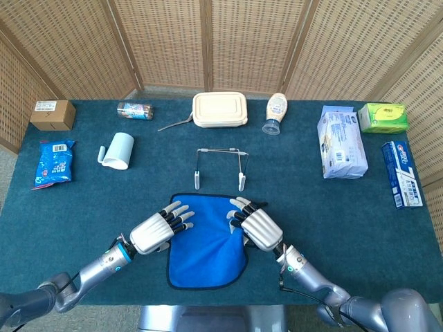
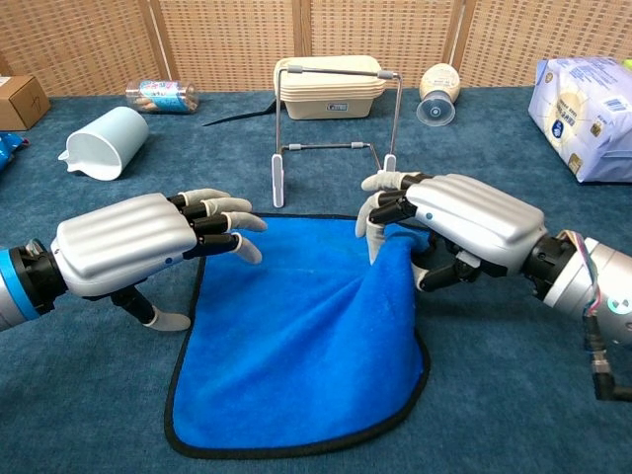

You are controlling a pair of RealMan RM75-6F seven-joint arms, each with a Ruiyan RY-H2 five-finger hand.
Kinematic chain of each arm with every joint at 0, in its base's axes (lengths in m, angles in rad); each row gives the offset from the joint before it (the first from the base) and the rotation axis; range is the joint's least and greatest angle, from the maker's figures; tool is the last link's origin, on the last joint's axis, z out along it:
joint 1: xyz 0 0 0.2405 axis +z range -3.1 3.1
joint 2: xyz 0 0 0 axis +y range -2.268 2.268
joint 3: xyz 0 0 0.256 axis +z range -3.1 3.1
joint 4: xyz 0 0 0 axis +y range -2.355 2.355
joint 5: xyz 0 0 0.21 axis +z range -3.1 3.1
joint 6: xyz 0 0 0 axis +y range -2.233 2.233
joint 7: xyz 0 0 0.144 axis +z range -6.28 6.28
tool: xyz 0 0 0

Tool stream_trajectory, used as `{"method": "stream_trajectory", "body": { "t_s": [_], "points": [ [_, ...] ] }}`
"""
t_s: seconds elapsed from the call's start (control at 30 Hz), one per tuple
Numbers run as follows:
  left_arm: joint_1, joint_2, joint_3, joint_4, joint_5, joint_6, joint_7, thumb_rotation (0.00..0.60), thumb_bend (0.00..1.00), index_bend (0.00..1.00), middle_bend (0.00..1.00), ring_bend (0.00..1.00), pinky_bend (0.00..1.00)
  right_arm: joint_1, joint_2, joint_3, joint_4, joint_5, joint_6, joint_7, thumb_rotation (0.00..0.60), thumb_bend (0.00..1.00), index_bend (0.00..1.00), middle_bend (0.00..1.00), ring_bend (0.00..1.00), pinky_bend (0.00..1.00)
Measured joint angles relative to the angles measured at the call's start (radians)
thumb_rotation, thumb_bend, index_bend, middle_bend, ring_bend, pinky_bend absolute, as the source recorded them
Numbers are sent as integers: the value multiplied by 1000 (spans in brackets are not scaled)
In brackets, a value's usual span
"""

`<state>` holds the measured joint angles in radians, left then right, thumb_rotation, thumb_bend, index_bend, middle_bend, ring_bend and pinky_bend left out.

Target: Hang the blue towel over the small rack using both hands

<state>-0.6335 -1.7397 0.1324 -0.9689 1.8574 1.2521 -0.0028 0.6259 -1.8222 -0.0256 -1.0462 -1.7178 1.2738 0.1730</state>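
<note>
The head view is looking steeply down over the whole bench (image 1: 297,187); the chest view is looking low and close, both sharing the rack (image 1: 220,168).

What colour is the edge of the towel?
Black, around the blue towel; clearest in the chest view.

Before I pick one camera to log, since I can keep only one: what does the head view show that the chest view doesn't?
Only the head view shows the green box and toothpaste box at the table's right edge. Only the chest view shows the right hand lifting a bunched fold of the blue towel while the left hand hovers with nothing in it. Both show the towel, both hands, the small rack and the mug.
</note>
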Motion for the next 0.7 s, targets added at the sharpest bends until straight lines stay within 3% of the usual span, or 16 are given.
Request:
{"method": "stream_trajectory", "body": {
  "t_s": [0.27, 0.7],
  "points": [
    [-5, -14, 2, 11, -5, -1, 0, 600, 267, 198, 108, 76, 76, -1, 2, 1, -2, 1, 0, 0, 600, 484, 726, 343, 113, 164],
    [-21, -42, -5, 17, -14, -2, -16, 600, 384, 225, 140, 83, 76, -5, 11, 2, -11, 4, 1, -4, 600, 484, 727, 343, 113, 164]
  ]
}}
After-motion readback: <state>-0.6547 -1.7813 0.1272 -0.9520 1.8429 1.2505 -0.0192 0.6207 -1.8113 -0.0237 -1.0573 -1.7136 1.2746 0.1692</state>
